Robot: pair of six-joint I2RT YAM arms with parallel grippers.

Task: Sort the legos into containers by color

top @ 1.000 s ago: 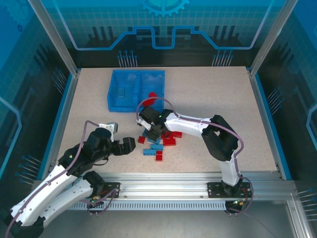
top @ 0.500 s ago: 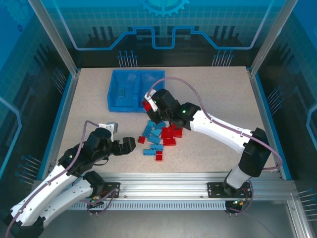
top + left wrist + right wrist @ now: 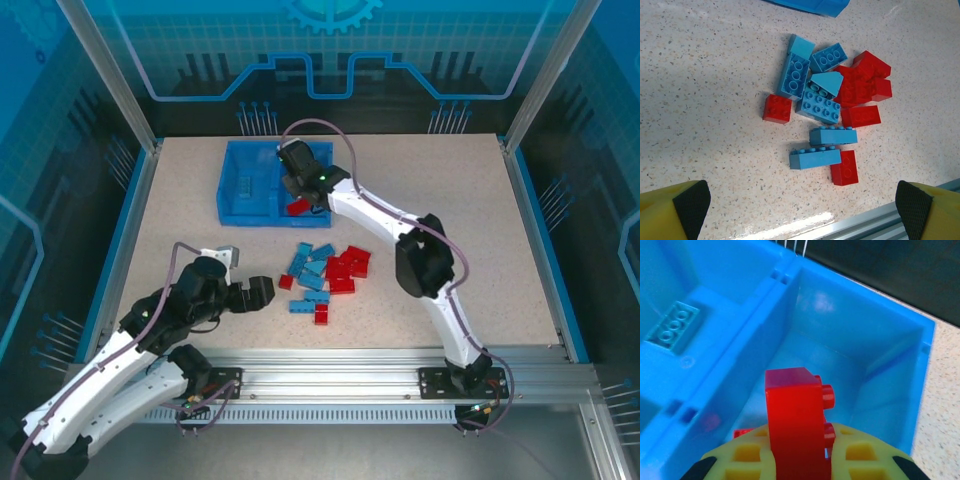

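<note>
Brick in hand: the right tool [image 3: 800,452] is clamped on one red brick [image 3: 795,415], gripped across its flat sides and hanging over the right compartment of the bin [image 3: 228,170].
Left tool: the left tool [image 3: 802,205] stands wide open and holds nothing, above the table [image 3: 450,200] on the near side of the bin.
Loose bricks: the pile [image 3: 325,275] of red and light blue bricks lies on the table, near the bin's front wall but apart from it.
In the bin: one light blue brick [image 3: 672,330] lies flat in the left compartment.
Handling: we judge the bricks light, hard and smooth, so they can slip but will not crush. We would pinch each across two flat sides, not the studs, and start at the pile's edge, where the bricks lie free.
Overhead view: it gives us both arms, the bin and the pile together.
Right wrist view: it gives us the grip up close, the studs pointing sideways, and the compartment floor below.
Left wrist view: it gives us each brick's lie in the pile [image 3: 830,100], several touching or leaning on their neighbours.
</note>
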